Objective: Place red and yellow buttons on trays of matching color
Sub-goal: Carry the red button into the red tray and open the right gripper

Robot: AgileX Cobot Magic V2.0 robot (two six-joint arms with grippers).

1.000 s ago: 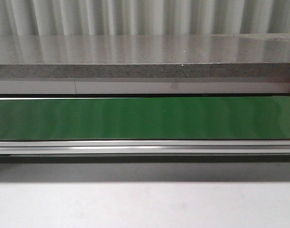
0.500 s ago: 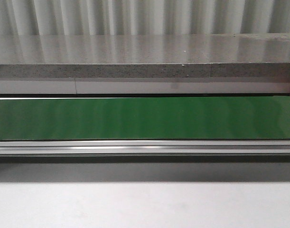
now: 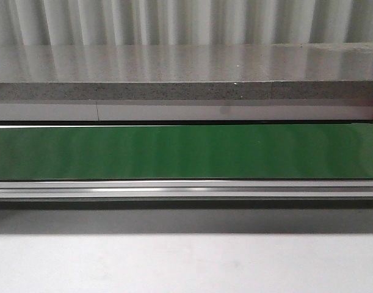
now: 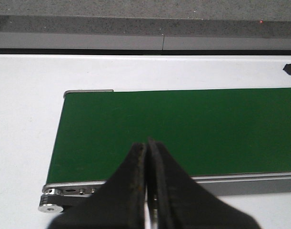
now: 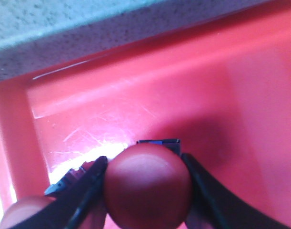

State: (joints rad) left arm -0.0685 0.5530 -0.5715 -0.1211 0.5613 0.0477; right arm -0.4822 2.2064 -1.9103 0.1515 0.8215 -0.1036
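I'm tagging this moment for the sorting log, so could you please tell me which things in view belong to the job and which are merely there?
Part of the job:
- red button, gripped by the right pincer
- red tray beneath it
- second red button, at the view's edge
- left pincer, shut and empty

Merely there:
- green conveyor belt
- grey stone ledge
- white table

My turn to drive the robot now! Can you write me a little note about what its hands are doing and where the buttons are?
Right gripper: shut on a red button, held over the inside of the red tray. Part of another red thing shows at the picture's corner; can't tell what.
Left gripper: shut and empty, above the near edge of the green conveyor belt.
Belt: no buttons on the stretch in view.
Done: red button brought to its tray.
Left: let it go. No yellow button or yellow tray in sight.
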